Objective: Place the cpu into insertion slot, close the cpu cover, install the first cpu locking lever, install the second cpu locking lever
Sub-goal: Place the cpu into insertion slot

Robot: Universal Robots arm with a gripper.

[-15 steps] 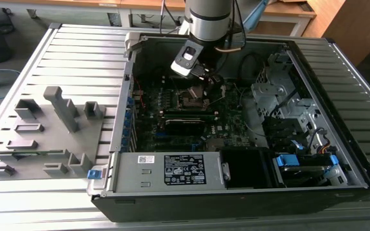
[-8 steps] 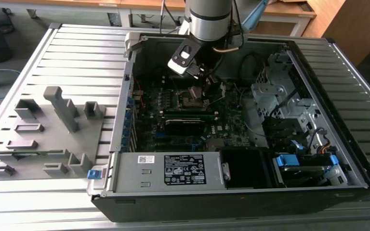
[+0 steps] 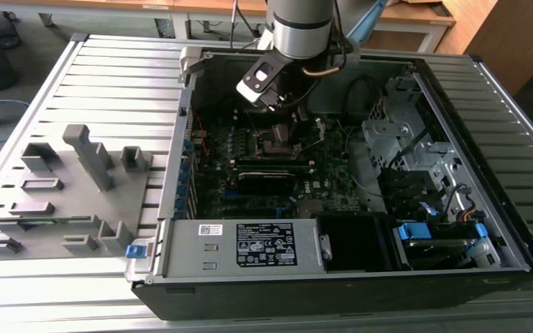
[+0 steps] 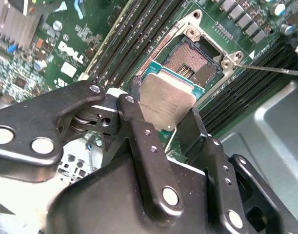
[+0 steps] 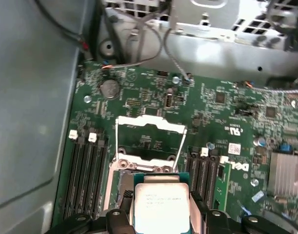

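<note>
Slatted metal bench (image 3: pixel 119 76), desks (image 3: pixel 415 14) behind, open case (image 3: pixel 341 295), jaws clamping cpu (image 4: pixel 166 100)

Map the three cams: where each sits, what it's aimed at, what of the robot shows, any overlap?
Exterior view: off the arm, above the open computer case, looking down into it; the arm shows, reaching in.
First wrist view: on the wrist, facing past the cpu toward the raised cpu cover; the gripper shows.
Second wrist view: on the wrist, facing along the fingers to the insertion slot.
Shared: both wrist views show the gripped cpu.
</note>
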